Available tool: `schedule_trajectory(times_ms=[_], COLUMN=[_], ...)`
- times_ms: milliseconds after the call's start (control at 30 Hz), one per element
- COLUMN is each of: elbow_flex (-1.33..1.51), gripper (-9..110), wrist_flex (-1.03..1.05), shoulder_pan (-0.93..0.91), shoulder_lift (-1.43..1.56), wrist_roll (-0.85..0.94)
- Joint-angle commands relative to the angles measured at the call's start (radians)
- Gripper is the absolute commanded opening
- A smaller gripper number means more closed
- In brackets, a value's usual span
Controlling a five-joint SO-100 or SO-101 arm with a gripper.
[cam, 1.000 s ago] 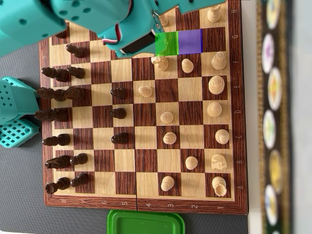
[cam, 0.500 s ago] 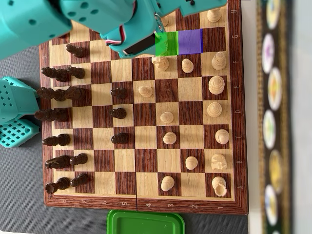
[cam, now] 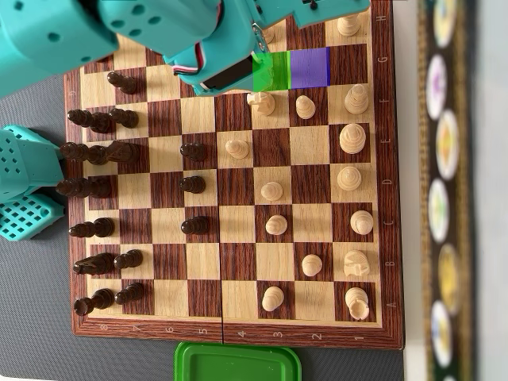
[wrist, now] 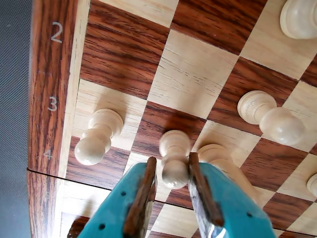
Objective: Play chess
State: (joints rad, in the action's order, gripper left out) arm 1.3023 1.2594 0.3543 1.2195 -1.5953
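In the wrist view a light pawn (wrist: 174, 166) stands upright on a dark square of the wooden chessboard (wrist: 49, 74), in the row marked 3. My gripper (wrist: 172, 159) is open around its head. The right pad (wrist: 200, 191) touches the head and the left pad (wrist: 142, 198) stands a little apart from it. In the overhead view the teal arm (cam: 198, 40) reaches over the board's top edge (cam: 386, 159). It covers the gripper and most of that pawn beside a green patch (cam: 274, 71) and a blue patch (cam: 311, 67).
Another light pawn (wrist: 97, 137) stands at the left and a taller light piece (wrist: 216, 152) hides behind the right finger. Further light pieces (cam: 272, 190) fill the board's right half and dark pieces (cam: 99, 186) the left. A green container (cam: 238, 363) lies below the board.
In the overhead view the arm has barely moved over the board's top edge. No piece on the board has visibly moved.
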Motion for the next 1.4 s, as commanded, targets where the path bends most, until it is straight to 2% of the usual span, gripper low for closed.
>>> schedule_trajectory(times_ms=[0,1000,1367], elbow_flex=[-0.018,-0.067,-0.084], gripper=[12,13,17], wrist_flex=[-0.009,-0.008,-0.008], shoulder_pan=[0.012,0.025,0.023], shoulder_lift=[0.015,0.017,0.017], wrist_roll=[-0.005,0.003,0.005])
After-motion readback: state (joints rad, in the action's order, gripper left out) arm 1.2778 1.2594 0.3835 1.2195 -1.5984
